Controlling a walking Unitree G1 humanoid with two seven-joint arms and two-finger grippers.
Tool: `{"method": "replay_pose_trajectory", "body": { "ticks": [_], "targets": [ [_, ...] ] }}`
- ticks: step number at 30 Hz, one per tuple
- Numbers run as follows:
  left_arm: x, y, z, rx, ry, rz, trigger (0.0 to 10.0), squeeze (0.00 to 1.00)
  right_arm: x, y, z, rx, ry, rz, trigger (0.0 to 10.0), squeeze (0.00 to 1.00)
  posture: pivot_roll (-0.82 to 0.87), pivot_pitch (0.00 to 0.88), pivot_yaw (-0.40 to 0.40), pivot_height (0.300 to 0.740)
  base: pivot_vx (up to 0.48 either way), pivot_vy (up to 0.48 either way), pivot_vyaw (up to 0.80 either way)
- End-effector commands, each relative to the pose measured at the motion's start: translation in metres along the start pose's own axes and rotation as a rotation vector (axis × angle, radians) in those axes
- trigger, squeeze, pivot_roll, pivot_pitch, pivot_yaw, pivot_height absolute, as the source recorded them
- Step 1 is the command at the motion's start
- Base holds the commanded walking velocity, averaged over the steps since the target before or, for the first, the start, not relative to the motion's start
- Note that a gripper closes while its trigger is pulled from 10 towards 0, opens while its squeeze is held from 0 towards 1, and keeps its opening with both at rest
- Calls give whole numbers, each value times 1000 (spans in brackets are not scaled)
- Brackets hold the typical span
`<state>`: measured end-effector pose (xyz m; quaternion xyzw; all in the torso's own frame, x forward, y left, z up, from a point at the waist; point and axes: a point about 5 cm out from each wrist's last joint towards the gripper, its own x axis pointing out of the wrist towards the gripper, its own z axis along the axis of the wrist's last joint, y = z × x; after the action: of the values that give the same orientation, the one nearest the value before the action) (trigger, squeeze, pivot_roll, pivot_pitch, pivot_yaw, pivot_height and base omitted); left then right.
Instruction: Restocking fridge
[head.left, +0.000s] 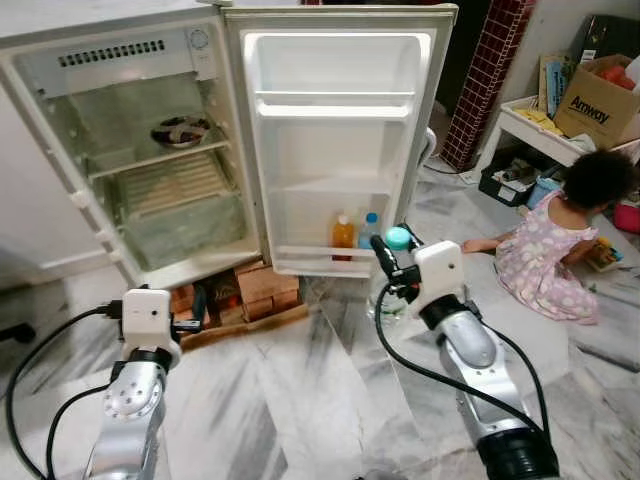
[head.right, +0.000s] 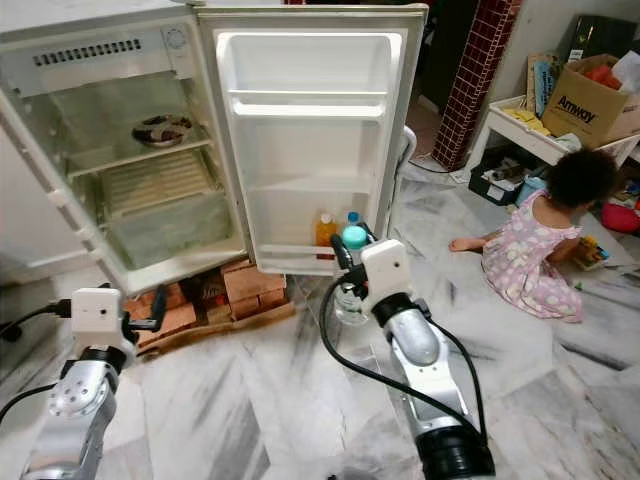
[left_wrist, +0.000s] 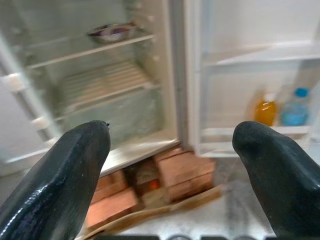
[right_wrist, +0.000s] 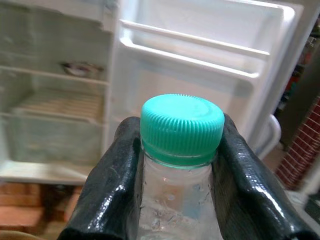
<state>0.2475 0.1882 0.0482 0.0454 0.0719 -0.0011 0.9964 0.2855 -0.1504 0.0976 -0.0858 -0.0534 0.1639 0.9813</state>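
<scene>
A clear plastic bottle (right_wrist: 175, 200) with a teal cap (head.left: 398, 238) is held upright by its neck in my right gripper (right_wrist: 177, 132), low in front of the open fridge door (head.left: 335, 150). The door's bottom shelf holds an orange bottle (head.left: 343, 234) and a blue-capped bottle (head.left: 370, 226); its upper shelves are bare. Inside the fridge (head.left: 150, 170) a dark bowl (head.left: 180, 130) rests on the glass shelf. My left gripper (left_wrist: 172, 131) hangs open and empty, low before the fridge body.
Red bricks (head.left: 265, 285) prop up the fridge. A child (head.left: 560, 250) sits on the marble floor to the right, near a low white table (head.left: 530, 130) carrying a cardboard box (head.left: 590, 100). Black cables trail from both arms.
</scene>
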Motion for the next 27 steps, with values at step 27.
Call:
{"method": "replay_pose_trajectory", "body": {
  "ticks": [27],
  "targets": [
    [2, 6, -1, 7, 7, 21, 10000, 0, 6, 8, 13, -5, -74, 68, 10000, 0, 29, 0, -26, 740, 444, 0, 141]
  ]
}}
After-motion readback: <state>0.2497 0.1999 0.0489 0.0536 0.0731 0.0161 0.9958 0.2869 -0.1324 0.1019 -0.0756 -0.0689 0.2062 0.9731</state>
